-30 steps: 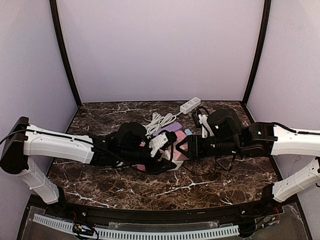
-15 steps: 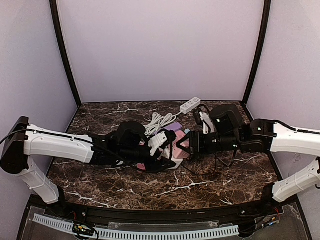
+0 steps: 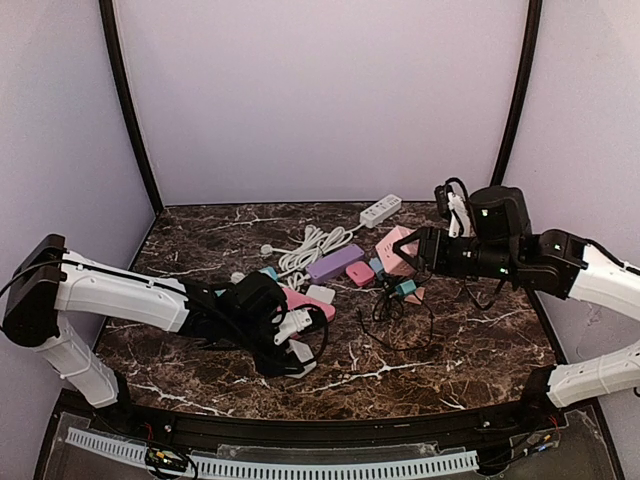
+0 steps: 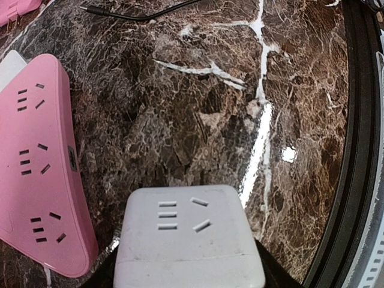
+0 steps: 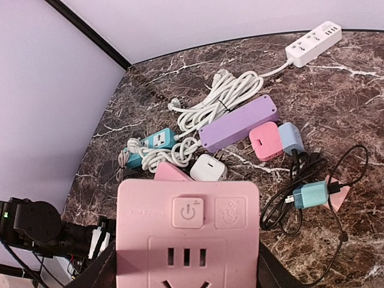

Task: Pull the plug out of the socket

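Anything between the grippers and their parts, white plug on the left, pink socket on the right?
Nothing visible. The left gripper grips the white plug; the right gripper grips the pink socket, held well apart from the plug.

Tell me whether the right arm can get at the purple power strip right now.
Probably not to grasp it: the right gripper is shut on the pink socket cube. The purple power strip itself lies uncovered, so reach looks free.
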`<move>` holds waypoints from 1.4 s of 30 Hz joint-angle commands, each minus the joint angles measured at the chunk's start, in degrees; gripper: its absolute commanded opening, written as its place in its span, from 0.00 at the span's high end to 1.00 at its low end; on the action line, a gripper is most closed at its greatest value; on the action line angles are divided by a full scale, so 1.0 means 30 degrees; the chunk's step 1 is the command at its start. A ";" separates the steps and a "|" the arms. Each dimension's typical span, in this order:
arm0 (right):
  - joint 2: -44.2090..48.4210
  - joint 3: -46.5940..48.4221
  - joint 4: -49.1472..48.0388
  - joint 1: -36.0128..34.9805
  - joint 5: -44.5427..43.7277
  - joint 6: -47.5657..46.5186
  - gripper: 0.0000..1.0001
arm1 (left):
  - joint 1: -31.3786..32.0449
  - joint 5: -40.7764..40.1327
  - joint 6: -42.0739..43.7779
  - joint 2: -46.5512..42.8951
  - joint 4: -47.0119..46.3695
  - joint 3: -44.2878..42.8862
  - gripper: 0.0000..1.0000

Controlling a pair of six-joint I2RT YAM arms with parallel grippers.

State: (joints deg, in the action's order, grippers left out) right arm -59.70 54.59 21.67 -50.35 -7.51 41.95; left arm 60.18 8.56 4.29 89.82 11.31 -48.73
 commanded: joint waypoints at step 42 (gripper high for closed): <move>-0.8653 -0.2387 -0.6338 0.1342 0.5022 -0.0084 0.57 | -0.1126 0.0427 -0.6374 -0.1198 -0.5408 0.2132 0.63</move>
State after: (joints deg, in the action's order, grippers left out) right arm -85.82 47.42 6.17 -46.81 7.11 41.23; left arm 56.88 9.61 -13.96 86.52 -3.27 -43.00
